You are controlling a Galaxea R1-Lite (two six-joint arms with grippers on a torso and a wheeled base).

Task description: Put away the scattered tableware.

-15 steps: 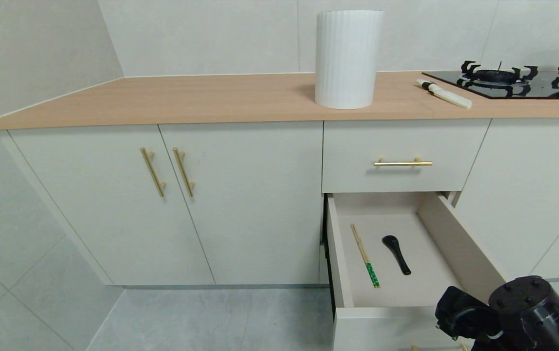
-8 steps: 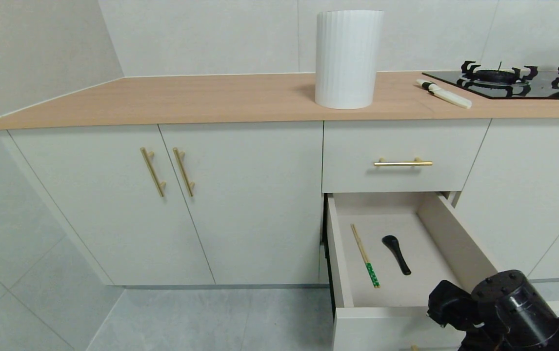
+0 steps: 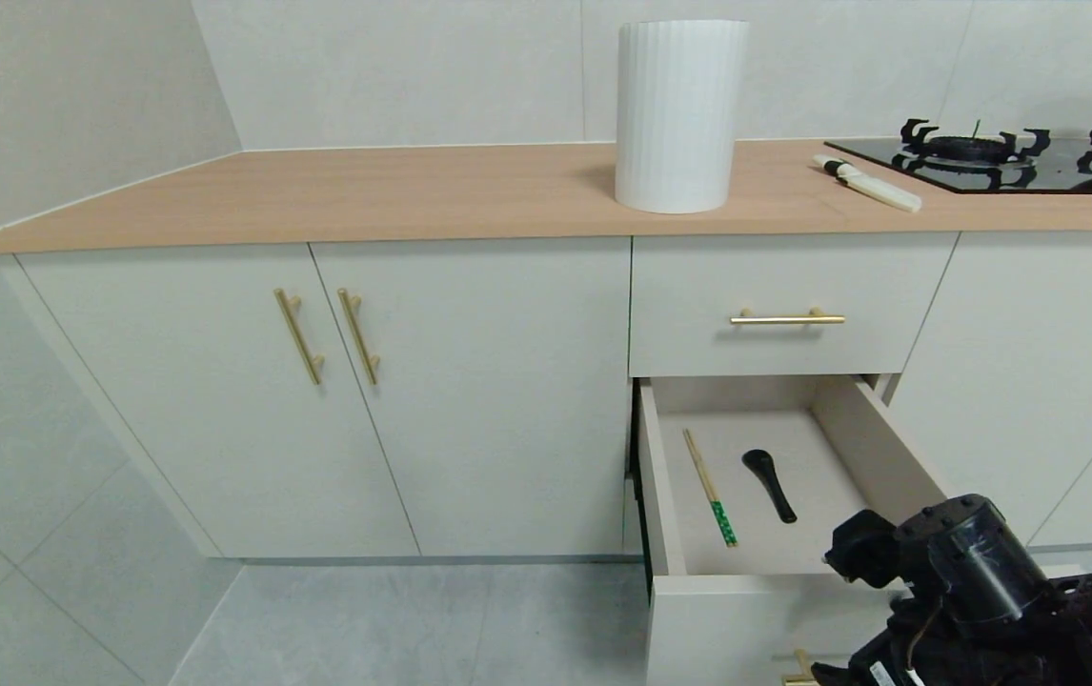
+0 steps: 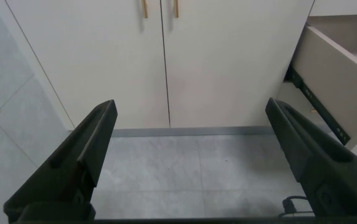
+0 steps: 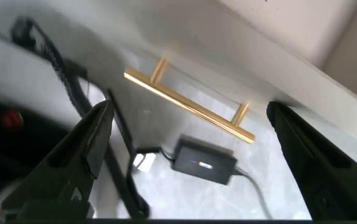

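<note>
Two pieces of tableware are seen in the head view already lying on the floor of the open drawer (image 3: 889, 448). The chopsticks (image 3: 710, 488) are laid near its left wall, and the black spoon (image 3: 769, 484) is just beside them towards the middle. A white knife (image 3: 868, 183) is left on the countertop (image 3: 365, 195), near its front edge and close to the stove (image 3: 984, 157). The task is judged largely done. What is left is the closing of the drawer and possibly the knife, if it is counted as tableware. The right arm is held low at the drawer's front right corner.

In the left wrist view, the left gripper (image 4: 189, 109) is shown spread wide with nothing held. It is pointed at the closed cabinet doors (image 4: 166, 62), and the drawer's outer side (image 4: 334, 74) is seen off to one side. All the tableware is well apart from it.

In the right wrist view, the right gripper (image 5: 189, 109) is likewise spread and empty. A gold handle (image 5: 189, 107) is framed between its fingers (image 5: 91, 143). No contact with them is seen, and how far beyond the fingertips the handle lies cannot be told. No tableware lies near these fingers.
</note>
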